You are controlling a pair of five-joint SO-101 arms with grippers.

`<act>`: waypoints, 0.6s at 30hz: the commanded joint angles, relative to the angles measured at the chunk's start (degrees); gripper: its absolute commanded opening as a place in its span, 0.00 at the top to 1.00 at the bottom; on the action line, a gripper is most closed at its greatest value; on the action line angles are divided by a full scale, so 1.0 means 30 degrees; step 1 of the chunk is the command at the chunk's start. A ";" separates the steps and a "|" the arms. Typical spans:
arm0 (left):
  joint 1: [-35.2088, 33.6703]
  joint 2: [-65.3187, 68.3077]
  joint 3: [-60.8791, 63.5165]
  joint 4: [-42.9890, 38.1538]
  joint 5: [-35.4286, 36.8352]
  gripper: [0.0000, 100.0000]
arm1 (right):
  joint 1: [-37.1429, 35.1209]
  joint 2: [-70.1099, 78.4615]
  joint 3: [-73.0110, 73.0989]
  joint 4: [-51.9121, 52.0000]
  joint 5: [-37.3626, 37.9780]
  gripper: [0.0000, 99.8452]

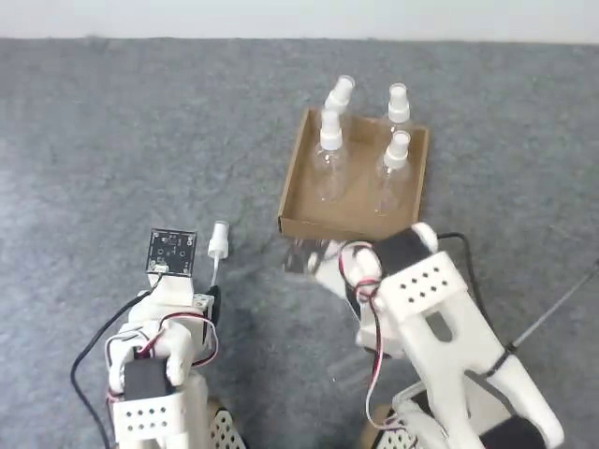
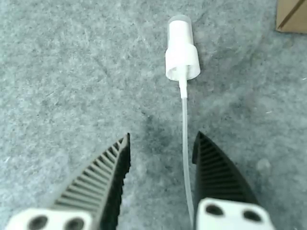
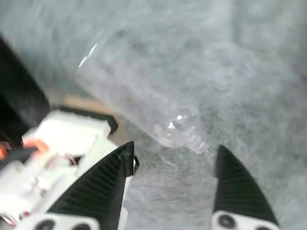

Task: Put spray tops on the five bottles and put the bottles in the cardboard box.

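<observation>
Grey tabletop (image 1: 112, 131); cardboard box (image 1: 346, 227) holds four capped bottles (image 1: 329, 168). Your left hand (image 2: 162, 138), apart, straddles the spray top (image 2: 182, 52) tube, placed to pinch it; right hand (image 3: 175, 146), also apart, faces the uncapped bottle (image 3: 144, 91) lying beside the box.

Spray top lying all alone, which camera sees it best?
The left wrist view: the spray top is close up, white head and long thin tube reaching back toward the open left gripper. The high view shows it small, left of the cardboard box. The right wrist view faces a clear bottle instead.
</observation>
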 commanded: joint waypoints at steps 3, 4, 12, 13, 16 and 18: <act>-0.0059 -0.0410 -0.0220 0.0088 0.0088 0.81 | -0.0132 -0.1568 0.1670 -0.0952 0.2608 0.70; -0.0059 -0.0410 -0.0220 0.0088 0.0088 0.81 | -0.0132 -0.1714 0.1963 -0.1187 0.2696 0.70; -0.0059 -0.0410 -0.0220 0.0088 0.0088 0.81 | -0.0044 -0.1919 0.6095 -0.5993 0.1875 0.70; -0.0059 -0.0410 -0.0220 0.0088 0.0088 0.81 | 0.0015 -0.1919 0.6623 -0.6842 0.1612 0.70; -0.0059 -0.0410 -0.0220 0.0088 0.0088 0.81 | 0.0073 -0.2095 0.7736 -0.8718 0.0703 0.70; -0.0059 -0.0410 -0.0220 0.0088 0.0088 0.81 | 0.0073 -0.2095 0.8117 -0.9656 0.0733 0.70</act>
